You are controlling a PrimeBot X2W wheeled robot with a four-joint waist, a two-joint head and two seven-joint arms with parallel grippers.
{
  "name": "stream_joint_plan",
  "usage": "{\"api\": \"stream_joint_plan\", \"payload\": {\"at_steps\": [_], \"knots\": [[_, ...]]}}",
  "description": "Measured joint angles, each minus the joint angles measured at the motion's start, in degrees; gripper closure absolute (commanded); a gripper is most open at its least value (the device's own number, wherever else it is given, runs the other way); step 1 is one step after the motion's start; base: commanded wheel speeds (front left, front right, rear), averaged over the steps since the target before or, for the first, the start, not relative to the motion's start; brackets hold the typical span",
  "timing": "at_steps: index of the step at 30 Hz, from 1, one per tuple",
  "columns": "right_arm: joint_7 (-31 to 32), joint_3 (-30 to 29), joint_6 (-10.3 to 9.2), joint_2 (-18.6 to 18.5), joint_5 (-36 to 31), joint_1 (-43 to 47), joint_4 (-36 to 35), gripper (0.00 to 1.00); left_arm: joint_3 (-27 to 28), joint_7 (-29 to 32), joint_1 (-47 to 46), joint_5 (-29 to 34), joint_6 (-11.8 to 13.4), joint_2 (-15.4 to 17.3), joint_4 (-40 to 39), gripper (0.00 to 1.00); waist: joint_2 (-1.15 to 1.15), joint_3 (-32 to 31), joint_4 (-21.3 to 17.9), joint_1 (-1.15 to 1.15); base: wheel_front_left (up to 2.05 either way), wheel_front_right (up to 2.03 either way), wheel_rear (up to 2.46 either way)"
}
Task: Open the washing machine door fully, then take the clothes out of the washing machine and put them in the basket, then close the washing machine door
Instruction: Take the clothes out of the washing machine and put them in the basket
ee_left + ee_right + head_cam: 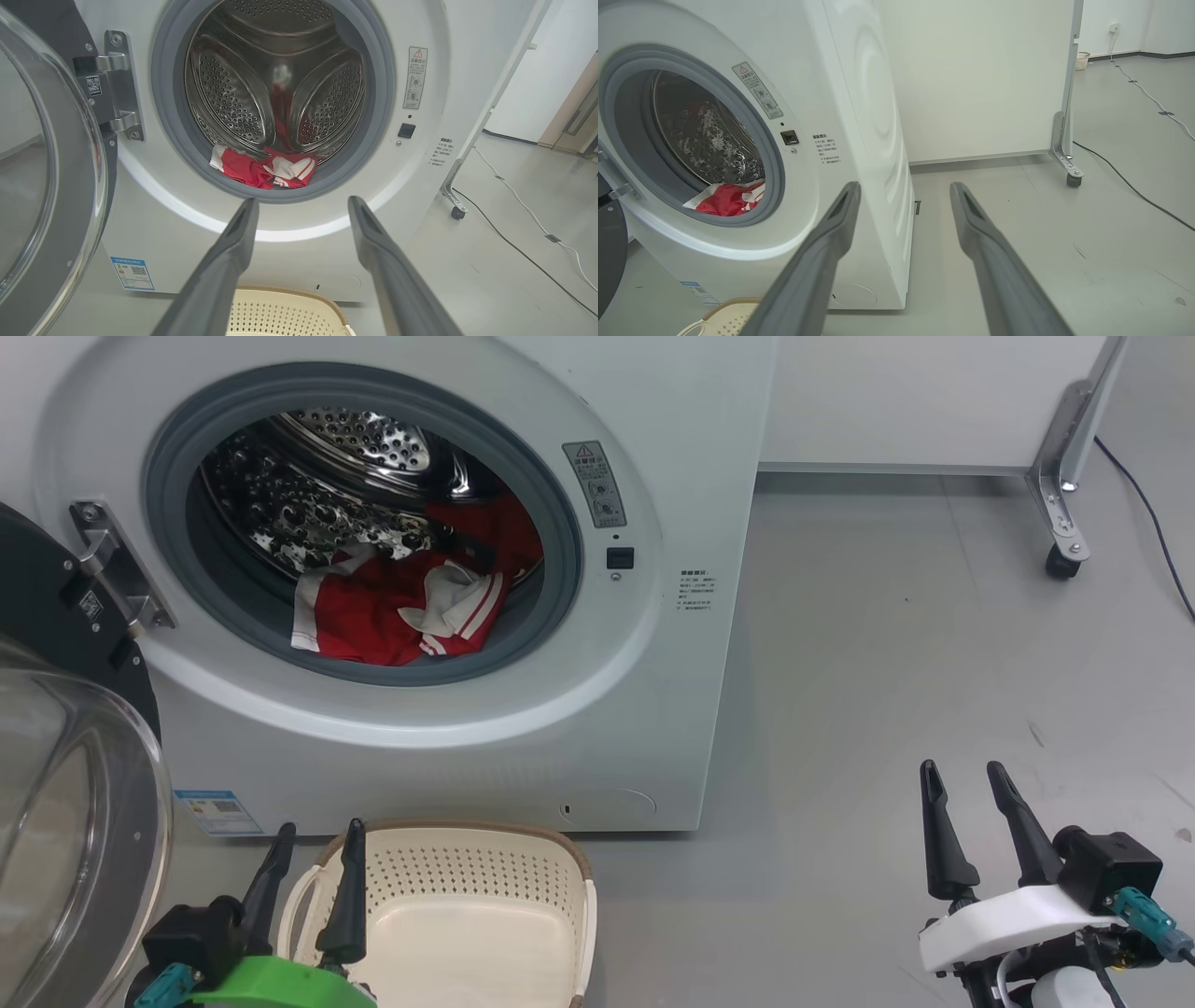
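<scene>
You've got the washing machine door swung open, probably fully; clothes sit inside the washing machine, basket below. On left gripper and right gripper, jaws spread, empty.

Paired long black tapered fingers are borne by the left gripper at seven o'clock, backed by a green shell, and the right gripper at four o'clock, backed by a white shell, each fitted with a black block and teal plug.
</scene>
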Motion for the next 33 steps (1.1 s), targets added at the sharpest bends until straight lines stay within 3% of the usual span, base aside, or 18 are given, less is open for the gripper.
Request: {"api": "stream_joint_plan", "payload": {"at_steps": [33], "knots": [[0.0, -0.1, 0.02, 0.2, 0.0, 0.0, 0.2, 0.0, -0.3, 0.0, 0.0, 0.0, 0.0, 0.0, -0.1, 0.0, 0.0, 0.6, -0.4, 0.0, 0.16, -0.16, 0.0]]}}
